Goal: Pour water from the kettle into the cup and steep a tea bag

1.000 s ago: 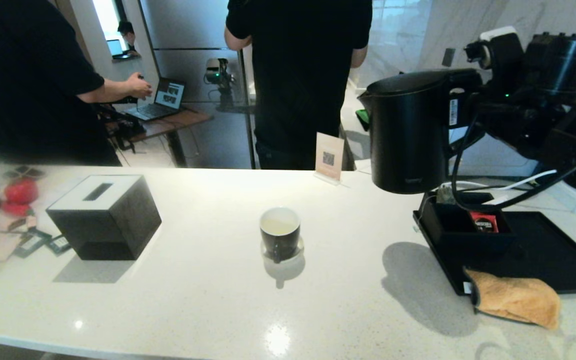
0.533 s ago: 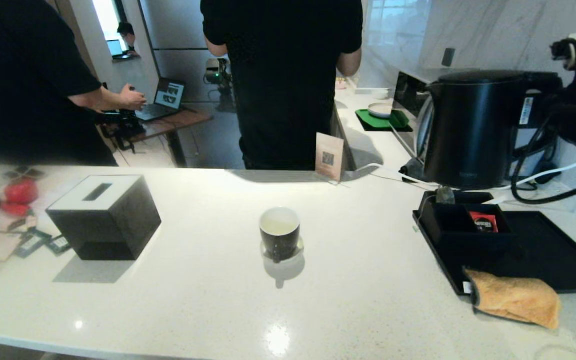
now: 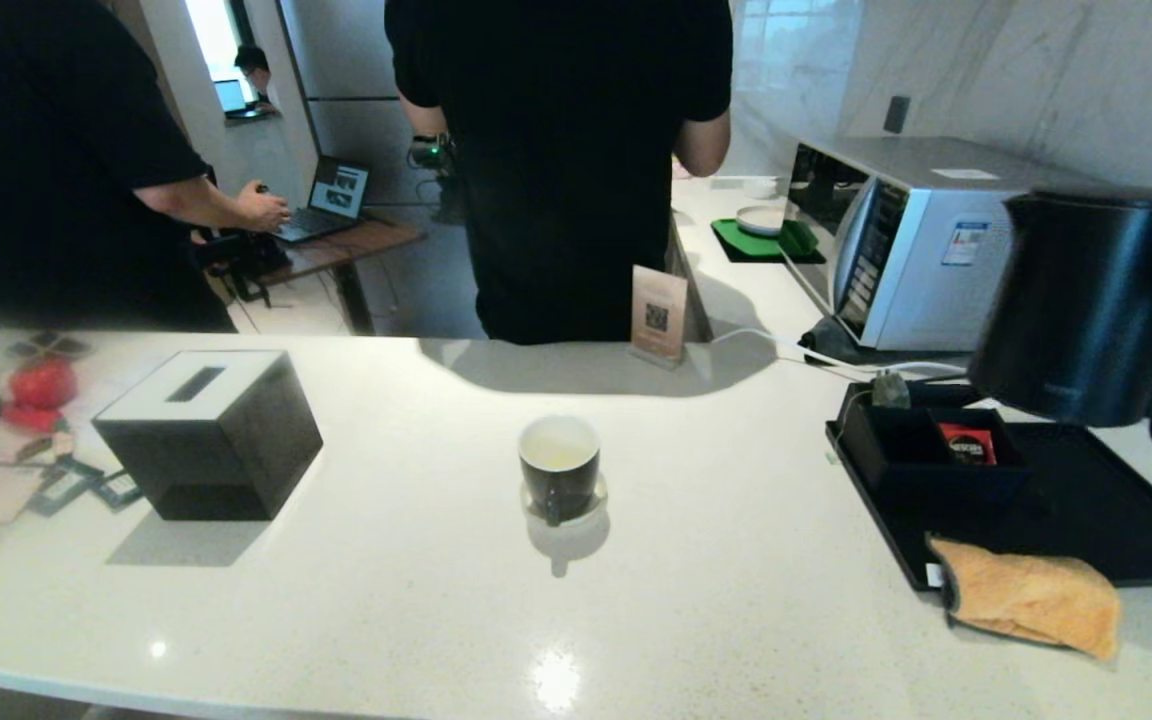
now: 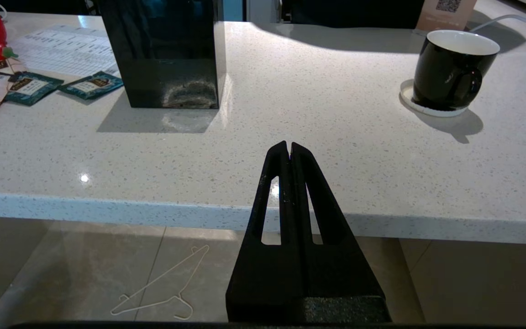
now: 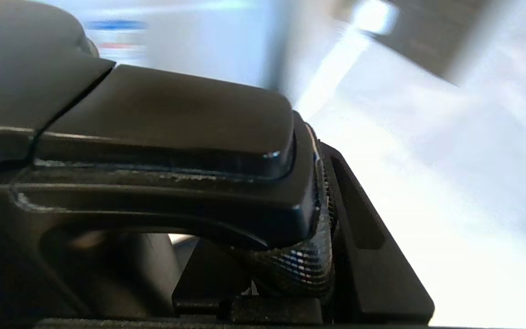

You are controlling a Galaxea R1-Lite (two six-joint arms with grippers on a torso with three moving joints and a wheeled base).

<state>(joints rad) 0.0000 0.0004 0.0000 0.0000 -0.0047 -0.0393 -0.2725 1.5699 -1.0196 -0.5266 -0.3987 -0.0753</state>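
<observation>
Presently: right gripper (image 5: 290, 256) clamped on the kettle (image 3: 1096, 300) handle, fingers (image 5: 372, 256) either side, kettle upright above the black tray (image 3: 1116, 520); left gripper (image 4: 289, 148) fully closed, empty, before the counter edge; cup (image 3: 559, 466) on a coaster beyond its fingertips.

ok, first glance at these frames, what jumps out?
The big black kettle hangs above the black tray at far right, its handle gripped by the right gripper. Mid-counter, the cup stands on a coaster. The tissue box sits left.
</observation>
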